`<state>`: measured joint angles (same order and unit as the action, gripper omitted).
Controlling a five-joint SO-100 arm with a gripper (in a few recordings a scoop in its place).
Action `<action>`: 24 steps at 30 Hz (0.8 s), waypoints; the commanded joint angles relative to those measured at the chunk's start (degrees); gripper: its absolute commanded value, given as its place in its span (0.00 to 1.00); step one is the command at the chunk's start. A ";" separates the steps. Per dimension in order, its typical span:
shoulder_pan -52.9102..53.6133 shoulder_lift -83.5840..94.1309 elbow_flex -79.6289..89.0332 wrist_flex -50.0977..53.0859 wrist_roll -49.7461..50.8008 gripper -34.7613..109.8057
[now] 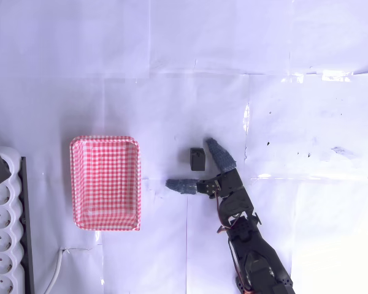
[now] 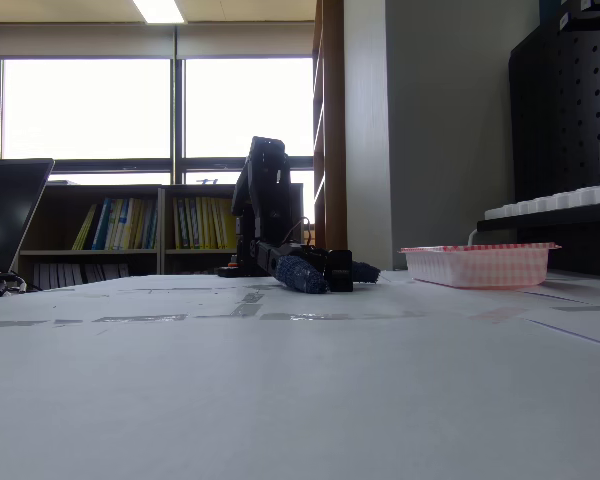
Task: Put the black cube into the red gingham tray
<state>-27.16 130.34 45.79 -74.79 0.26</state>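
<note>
The black cube (image 1: 197, 158) rests on the white table, right of the red gingham tray (image 1: 105, 182). My gripper (image 1: 195, 164) is open, its grey-tipped fingers spread wide. One finger (image 1: 221, 154) lies just right of the cube, the other finger (image 1: 182, 185) sits below and left of it. The cube stands between the spread jaws, near the upper finger. In the fixed view the gripper (image 2: 325, 274) is low on the table with the cube (image 2: 338, 271) at its tip, and the tray (image 2: 477, 264) sits to the right.
A white power strip (image 1: 1, 239) with a cable lies at the left edge beyond the tray. The arm (image 1: 251, 251) reaches in from the bottom right. A laptop (image 2: 5, 215) stands at the left in the fixed view.
</note>
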 commanded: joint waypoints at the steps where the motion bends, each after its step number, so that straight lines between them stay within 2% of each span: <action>1: -1.58 0.70 2.99 -2.29 -0.70 0.66; 8: -1.58 1.23 3.34 -4.13 -2.20 0.61; 19: -2.02 1.67 3.60 -5.62 -2.72 0.42; 24: -2.02 1.76 3.69 -5.62 -2.46 0.38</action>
<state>-28.74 132.71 47.20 -78.31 -1.67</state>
